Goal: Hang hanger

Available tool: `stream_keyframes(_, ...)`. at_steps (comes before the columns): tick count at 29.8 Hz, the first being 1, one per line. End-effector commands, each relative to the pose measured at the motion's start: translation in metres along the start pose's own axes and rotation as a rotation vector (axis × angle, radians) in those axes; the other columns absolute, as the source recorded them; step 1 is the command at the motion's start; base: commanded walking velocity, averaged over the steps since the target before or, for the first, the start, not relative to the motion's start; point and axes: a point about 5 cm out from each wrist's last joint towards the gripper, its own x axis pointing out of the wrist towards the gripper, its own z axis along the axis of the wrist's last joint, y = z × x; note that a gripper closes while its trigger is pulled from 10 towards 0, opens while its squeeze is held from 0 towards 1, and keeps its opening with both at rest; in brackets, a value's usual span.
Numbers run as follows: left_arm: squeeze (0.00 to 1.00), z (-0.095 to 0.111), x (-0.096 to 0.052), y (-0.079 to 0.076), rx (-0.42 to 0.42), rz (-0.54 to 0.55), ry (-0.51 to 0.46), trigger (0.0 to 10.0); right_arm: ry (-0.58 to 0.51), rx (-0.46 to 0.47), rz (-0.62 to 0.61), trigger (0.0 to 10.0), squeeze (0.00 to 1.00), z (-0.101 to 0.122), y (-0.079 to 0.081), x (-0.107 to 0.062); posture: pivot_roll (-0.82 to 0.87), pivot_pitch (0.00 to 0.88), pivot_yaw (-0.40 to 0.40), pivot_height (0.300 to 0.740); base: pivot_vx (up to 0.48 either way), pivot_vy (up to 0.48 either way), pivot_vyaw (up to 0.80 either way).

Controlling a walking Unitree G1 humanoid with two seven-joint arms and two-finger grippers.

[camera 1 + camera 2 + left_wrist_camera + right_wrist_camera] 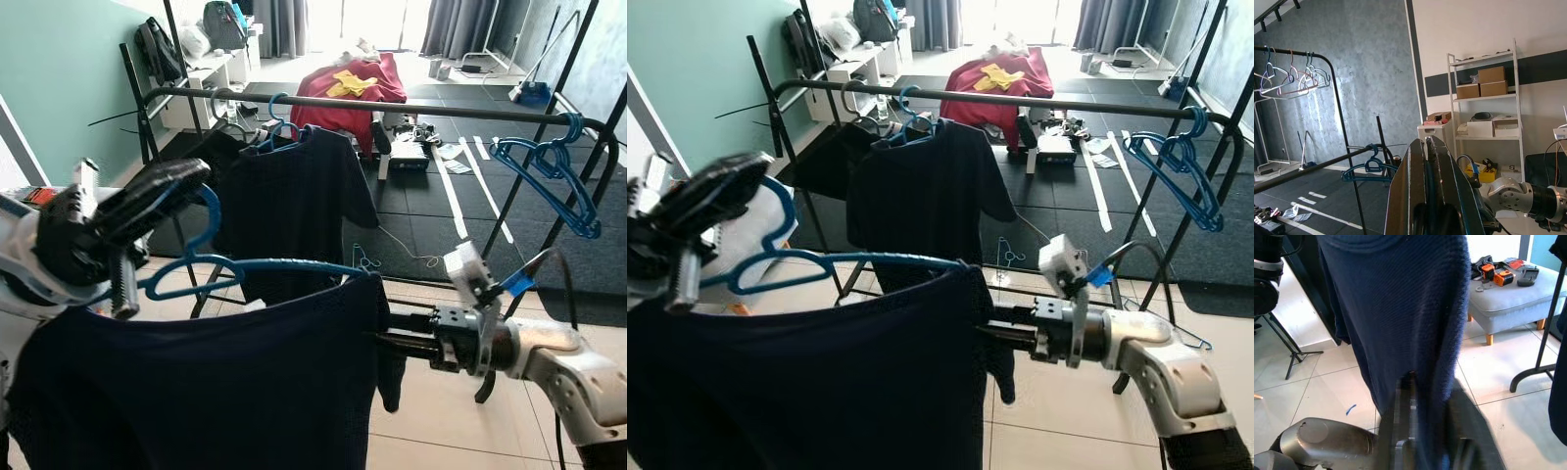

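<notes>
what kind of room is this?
Likely a lived-in home room used for drying or storing clothes: a black clothes rack with a hung dark shirt, spare blue hangers, a storage shelf with boxes, tiled floor.

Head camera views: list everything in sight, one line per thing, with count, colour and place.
Hanger: one, blue, carrying a shirt, held up in front of the rack.
Held shirt: one, dark navy, draped on that hanger.
Clothes rack: one, black, straight ahead.
Hung shirt: one, dark navy, on a blue hanger at the rail's left part.
Empty hangers: a blue cluster at the rail's right end.
Red cloth: one, beyond the rack, with a yellow piece on top.
Backpacks: two, dark, at the far left.
Left tool: black, gripping the hanger's hook.
Right tool: black, pinching the held shirt's edge.
</notes>
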Motion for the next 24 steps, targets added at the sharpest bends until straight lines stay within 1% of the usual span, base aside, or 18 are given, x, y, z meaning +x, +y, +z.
stream_keyframes(1, 0.0, 0.011, -0.002, 0.004, 0.054, 0.012, -0.01, 0.0, 0.016, -0.011, -0.012, 0.0, 0.0, -0.001, 0.0, 0.0, -0.1, 0.022, 0.047, 0.74, 0.0, 0.0, 0.0)
stream_keyframes(6, 0.0, 0.013, -0.006, 0.006, 0.061, 0.025, 0.004, 0.0, 0.005, -0.024, -0.039, 0.0, 0.0, 0.001, -0.004, -0.001, -0.11, 0.022, 0.046, 0.74, 0.0, 0.0, 0.0)
stream_keyframes(8, 0.0, 0.01, -0.018, 0.009, 0.067, 0.052, 0.055, 0.0, -0.052, -0.059, -0.133, 0.0, 0.0, 0.01, -0.015, -0.002, -0.11, 0.022, 0.045, 0.74, 0.0, 0.0, 0.0)
stream_keyframes(9, 0.0, 0.01, -0.018, 0.009, 0.067, 0.052, 0.055, 0.0, -0.052, -0.059, -0.133, 0.0, 0.0, 0.01, -0.015, -0.002, -0.11, 0.022, 0.045, 0.74, 0.0, 0.0, 0.0)
stream_keyframes(11, 0.0, 0.005, -0.038, 0.02, 0.09, 0.148, 0.114, 0.0, -0.151, -0.094, -0.284, 0.0, 0.0, 0.025, -0.032, -0.008, -0.11, 0.023, 0.046, 0.74, 0.0, 0.0, 0.0)
stream_keyframes(12, 0.0, 0.005, -0.038, 0.02, 0.09, 0.148, 0.114, 0.0, -0.151, -0.094, -0.284, 0.0, 0.0, 0.025, -0.032, -0.008, -0.11, 0.023, 0.046, 0.74, 0.0, 0.0, 0.0)
stream_keyframes(13, 0.0, 0.004, -0.044, 0.024, 0.1, 0.184, 0.133, 0.0, -0.184, -0.102, -0.334, 0.0, 0.0, 0.03, -0.037, -0.011, -0.11, 0.023, 0.046, 0.74, 0.0, 0.0, 0.0)
stream_keyframes(16, 0.0, 0.004, -0.044, 0.024, 0.1, 0.184, 0.133, 0.0, -0.184, -0.102, -0.334, 0.0, 0.0, 0.03, -0.037, -0.011, -0.11, 0.023, 0.046, 0.74, 0.0, 0.0, 0.0)
stream_keyframes(17, 0.0, 0.003, -0.056, 0.028, 0.117, 0.239, 0.167, 0.0, -0.23, -0.104, -0.425, 0.0, 0.0, 0.037, -0.046, -0.017, -0.11, 0.024, 0.046, 0.74, 0.0, 0.0, 0.0)
stream_keyframes(19, 0.0, 0.003, -0.056, 0.028, 0.117, 0.239, 0.167, 0.0, -0.23, -0.104, -0.425, 0.0, 0.0, 0.037, -0.046, -0.017, -0.11, 0.024, 0.046, 0.74, 0.0, 0.0, 0.0)
stream_keyframes(20, 0.0, 0.002, -0.064, 0.031, 0.127, 0.27, 0.189, 0.0, -0.256, -0.102, -0.481, 0.0, 0.0, 0.04, -0.052, -0.022, -0.11, 0.024, 0.046, 0.74, 0.0, 0.0, 0.0)
stream_keyframes(21, 0.0, 0.002, -0.064, 0.031, 0.127, 0.27, 0.189, 0.0, -0.256, -0.102, -0.481, 0.0, 0.0, 0.04, -0.052, -0.022, -0.11, 0.024, 0.046, 0.74, 0.0, 0.0, 0.0)
stream_keyframes(22, 0.0, 0.002, -0.068, 0.032, 0.134, 0.296, 0.196, 0.0, -0.259, -0.099, -0.507, 0.0, 0.0, 0.041, -0.054, -0.024, -0.11, 0.026, 0.044, 0.74, 0.0, 0.0, 0.0)
stream_keyframes(24, 0.0, 0.003, -0.071, 0.033, 0.137, 0.312, 0.198, 0.0, -0.257, -0.097, -0.519, 0.0, 0.0, 0.041, -0.055, -0.025, -0.11, 0.026, 0.044, 0.74, 0.0, 0.0, 0.0)
